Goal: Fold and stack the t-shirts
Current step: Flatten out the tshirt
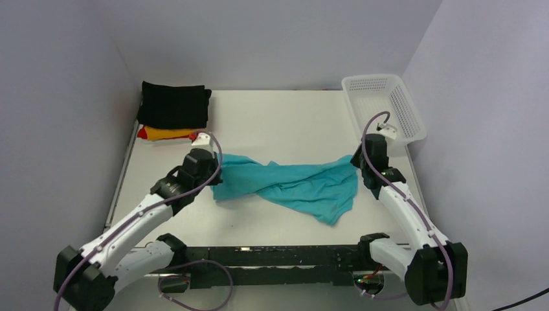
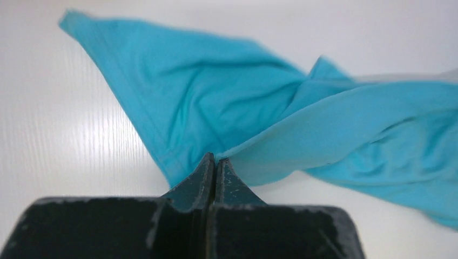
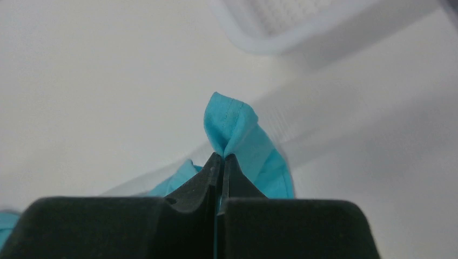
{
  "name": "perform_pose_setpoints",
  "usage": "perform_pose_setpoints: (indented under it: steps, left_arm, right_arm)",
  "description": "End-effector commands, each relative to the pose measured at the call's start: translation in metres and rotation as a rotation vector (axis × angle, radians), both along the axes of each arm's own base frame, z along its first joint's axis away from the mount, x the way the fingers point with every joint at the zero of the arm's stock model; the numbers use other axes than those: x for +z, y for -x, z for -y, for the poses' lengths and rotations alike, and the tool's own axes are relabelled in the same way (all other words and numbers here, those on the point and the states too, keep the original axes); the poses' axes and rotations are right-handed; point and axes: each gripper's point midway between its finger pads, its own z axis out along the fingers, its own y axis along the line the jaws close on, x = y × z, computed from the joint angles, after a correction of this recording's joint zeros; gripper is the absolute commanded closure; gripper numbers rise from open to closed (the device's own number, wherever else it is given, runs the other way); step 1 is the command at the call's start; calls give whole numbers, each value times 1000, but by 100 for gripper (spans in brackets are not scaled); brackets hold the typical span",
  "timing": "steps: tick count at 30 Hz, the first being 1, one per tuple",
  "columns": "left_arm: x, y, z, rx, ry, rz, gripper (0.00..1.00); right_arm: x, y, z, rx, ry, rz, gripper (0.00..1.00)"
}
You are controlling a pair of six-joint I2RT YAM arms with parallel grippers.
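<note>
The teal t-shirt (image 1: pixel 291 184) lies twisted and stretched across the middle of the table between both arms. My left gripper (image 1: pixel 217 170) is shut on its left edge; in the left wrist view (image 2: pixel 216 159) the cloth (image 2: pixel 216 102) fans out from the closed fingertips. My right gripper (image 1: pixel 355 161) is shut on its right edge; in the right wrist view (image 3: pixel 221 156) a pinched fold of the teal cloth (image 3: pixel 229 121) sticks up past the tips. A folded black t-shirt (image 1: pixel 175 103) lies on folded yellow-orange (image 1: pixel 169 134) and red (image 1: pixel 141 133) ones at the back left.
A white mesh basket (image 1: pixel 383 107) stands at the back right, just behind my right gripper; its rim shows blurred in the right wrist view (image 3: pixel 281 27). Grey walls enclose the white table (image 1: pixel 278 116) on three sides.
</note>
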Motion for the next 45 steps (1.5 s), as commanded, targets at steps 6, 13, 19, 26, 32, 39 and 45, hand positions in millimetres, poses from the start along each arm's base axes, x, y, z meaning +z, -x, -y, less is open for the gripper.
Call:
perform_pose_setpoints:
  steps: [6, 13, 19, 26, 32, 39, 45]
  left_arm:
    - [208, 1, -38, 124, 208, 602, 100]
    - [354, 60, -76, 104, 303, 963, 100]
    - [446, 129, -94, -28, 355, 1192, 100]
    - [510, 194, -110, -150, 378, 1354, 100]
    - [512, 179, -111, -99, 342, 1357, 100]
    - [439, 66, -99, 158, 179, 1121, 100]
    - [271, -61, -76, 397, -74, 689, 100]
  right_arm:
    - [207, 6, 6, 10, -18, 503, 100]
    - [368, 67, -8, 158, -34, 851, 100]
    - [465, 139, -21, 291, -40, 1069, 100]
    - [535, 201, -28, 385, 9, 1241, 100]
    - [545, 190, -27, 379, 47, 1272, 100]
    - [473, 77, -10, 209, 86, 1056, 100]
    - [322, -30, -10, 117, 52, 785, 100]
